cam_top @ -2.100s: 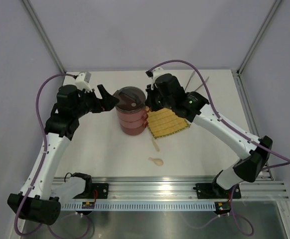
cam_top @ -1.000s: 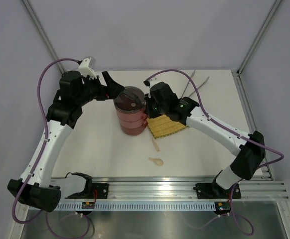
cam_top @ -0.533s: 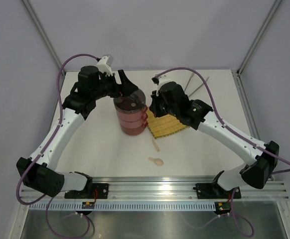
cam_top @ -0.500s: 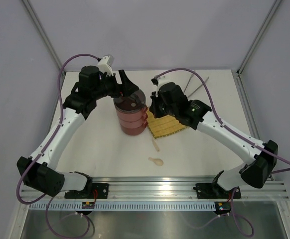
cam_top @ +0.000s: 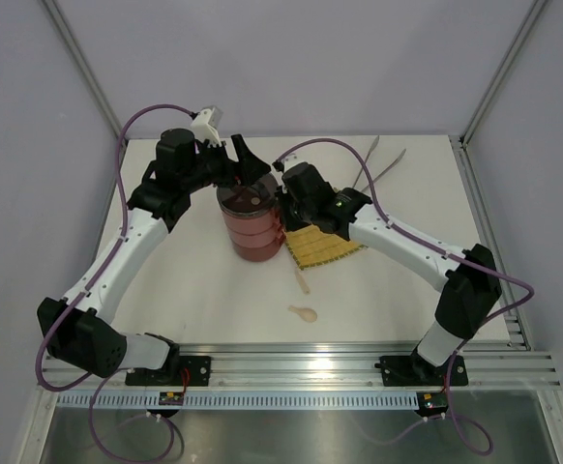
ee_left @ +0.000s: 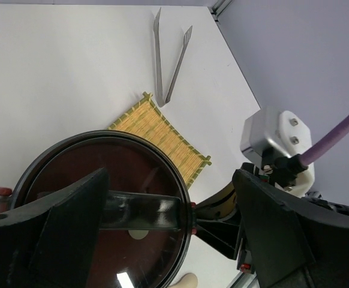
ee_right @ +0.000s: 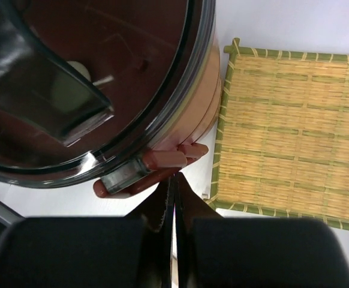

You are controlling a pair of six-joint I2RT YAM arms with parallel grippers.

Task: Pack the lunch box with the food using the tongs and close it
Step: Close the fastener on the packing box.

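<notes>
Dark-red tiers of the lunch box (cam_top: 255,237) stand stacked near the middle of the table (cam_top: 185,280). They are capped by the grey see-through top lid (cam_top: 248,198).

From above, the left gripper (cam_top: 246,164) hangs at the lid's 12 o'clock, its jaws spread wide with nothing in them. Its own camera looks down on the lid (ee_left: 72,180). One finger (ee_left: 48,231) stands over the rim at 9 o'clock and the other sits past the rim at 3 o'clock, so the lid lies below and between them.

The right gripper (cam_top: 281,199) sits at the lid's 3 o'clock side, jaws pressed together and holding nothing. In its wrist view the closed fingertips (ee_right: 167,207) point straight at a red clip (ee_right: 165,159) on the box's side, from the clip's 6 o'clock. Whether they touch it cannot be told.

A yellow woven mat (cam_top: 325,242) lies flat just beside the box at its 4 o'clock. The tongs (cam_top: 378,162) rest on the table at the box's 2 o'clock, near the far edge and well apart from both grippers. A small cream spoon (cam_top: 303,312) lies at the box's 5 o'clock, towards the arm bases.
</notes>
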